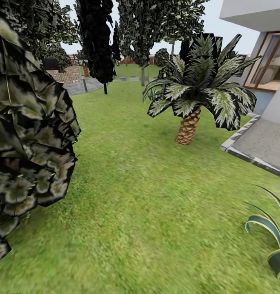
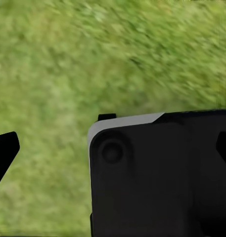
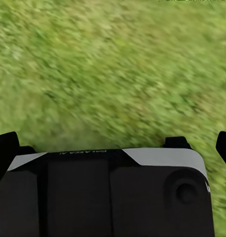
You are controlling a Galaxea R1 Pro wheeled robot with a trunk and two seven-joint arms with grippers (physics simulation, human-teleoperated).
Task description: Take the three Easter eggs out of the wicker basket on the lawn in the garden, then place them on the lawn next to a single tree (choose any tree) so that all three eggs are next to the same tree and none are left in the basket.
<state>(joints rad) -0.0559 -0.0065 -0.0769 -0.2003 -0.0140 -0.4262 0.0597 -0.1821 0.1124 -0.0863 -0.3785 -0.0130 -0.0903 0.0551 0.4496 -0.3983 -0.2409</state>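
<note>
- Left fingers: the left wrist view has one dark tip at each side edge, spread wide, with a black housing and blurred grass between them. I read them as released and carrying nothing.
- Right fingers: much the same in the right wrist view, with dark tips at both side edges, black body between, grass beyond. They too look released, with no egg held.
- Lawn: mottled green grass fills the near and middle ground of the head view. The wrist views' grass is smeared, which suggests the robot is on its way.
- Near left, a dense crown of dark angular leaves crowds the frame. Keep the base clear of it when turning.
- Near right, a spiky striped plant stands at the edge. Steer between it and the crown.
- Mid right, the short palm with its scaly trunk stands beside grey paving and the white house. It could be the tree to choose.
- Far left, thin-trunked trees stand by a paved patch. One of these could serve as the drop spot.
- Basket and eggs: I cannot place them from here. The step in hand seems to be finding the basket, so pan the head slowly and drive gently until it comes into sight, fingers kept spread.
</note>
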